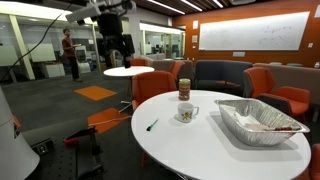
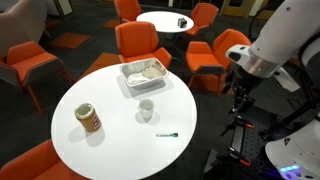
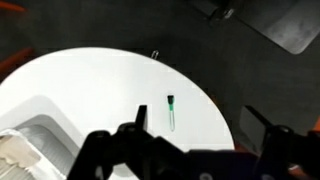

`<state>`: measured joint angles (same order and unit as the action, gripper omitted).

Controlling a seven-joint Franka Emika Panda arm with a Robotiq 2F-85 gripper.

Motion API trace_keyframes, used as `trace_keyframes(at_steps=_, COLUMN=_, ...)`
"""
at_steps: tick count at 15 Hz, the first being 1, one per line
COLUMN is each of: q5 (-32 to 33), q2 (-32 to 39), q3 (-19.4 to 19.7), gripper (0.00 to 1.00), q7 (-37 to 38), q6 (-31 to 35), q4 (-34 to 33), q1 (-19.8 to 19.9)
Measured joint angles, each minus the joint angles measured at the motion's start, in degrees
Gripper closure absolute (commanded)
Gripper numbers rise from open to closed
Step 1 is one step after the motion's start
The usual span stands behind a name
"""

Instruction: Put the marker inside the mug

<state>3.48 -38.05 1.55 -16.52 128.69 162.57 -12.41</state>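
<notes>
The marker (image 1: 152, 125) is a thin dark green stick lying flat on the round white table (image 1: 200, 150), near its edge. It also shows in the other exterior view (image 2: 167, 134) and in the wrist view (image 3: 171, 110). The white mug (image 1: 186, 112) with a dark print stands upright near the table's middle, a short way from the marker, and shows in both exterior views (image 2: 147, 110). My gripper (image 1: 117, 45) hangs high above and off to the side of the table (image 2: 240, 97). In the wrist view its fingers (image 3: 200, 128) are spread apart and empty. The mug is out of the wrist view.
A brownish labelled jar (image 1: 184, 90) stands behind the mug. A large foil tray (image 1: 258, 120) lies on the table's far side (image 2: 144, 73). Orange chairs (image 2: 142, 42) ring the table. A second round table (image 1: 128, 71) stands further off.
</notes>
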Motion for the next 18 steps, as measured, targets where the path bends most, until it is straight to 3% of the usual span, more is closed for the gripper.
trace_keyframes(at_steps=3, q5=1.08, q2=12.48, q3=-3.27, gripper=0.0, q7=0.06, q6=10.36, q4=-0.14, q1=-0.39)
trace_keyframes(at_steps=8, q5=3.08, q2=34.63, q3=-3.79, gripper=0.0, q7=0.06, q6=21.71, q4=-6.23, q1=2.32)
trace_keyframes(at_steps=12, q5=7.05, q2=48.02, q3=-3.8, gripper=0.0, q7=0.91, q6=23.9, q4=-14.03, q1=4.45)
trace_keyframes(at_steps=18, q5=8.89, q2=60.61, q3=-4.29, gripper=0.0, q7=3.16, q6=23.91, q4=-23.44, q1=4.39)
